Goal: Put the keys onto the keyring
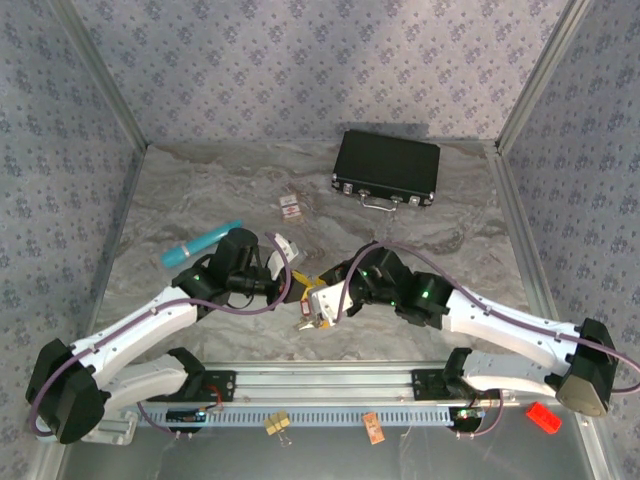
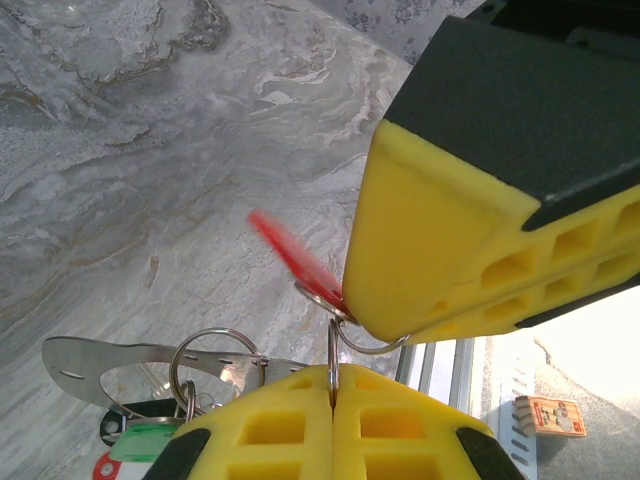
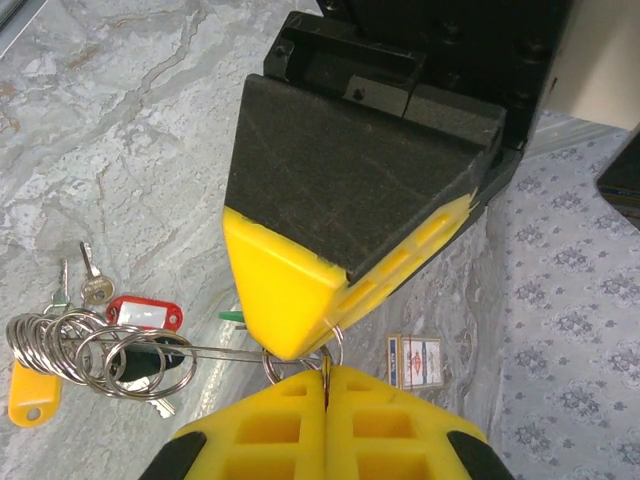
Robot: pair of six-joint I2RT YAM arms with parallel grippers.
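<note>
the left gripper (image 2: 332,378) has its yellow pads pressed together on the thin wire of the keyring (image 2: 332,345). tip to tip with it, the right gripper (image 2: 372,322) is clamped on thin ring wire too. the keys (image 3: 100,345) hang in a bunch of rings just left of the pinch. both arms reach inward with bent elbows and meet at the near middle of the grey marbled table (image 1: 200,180). a small card (image 1: 290,206) and a turquoise cylinder (image 1: 200,243) lie farther out. a black case (image 1: 387,167) sits far right, below patterned walls (image 1: 300,60).
</note>
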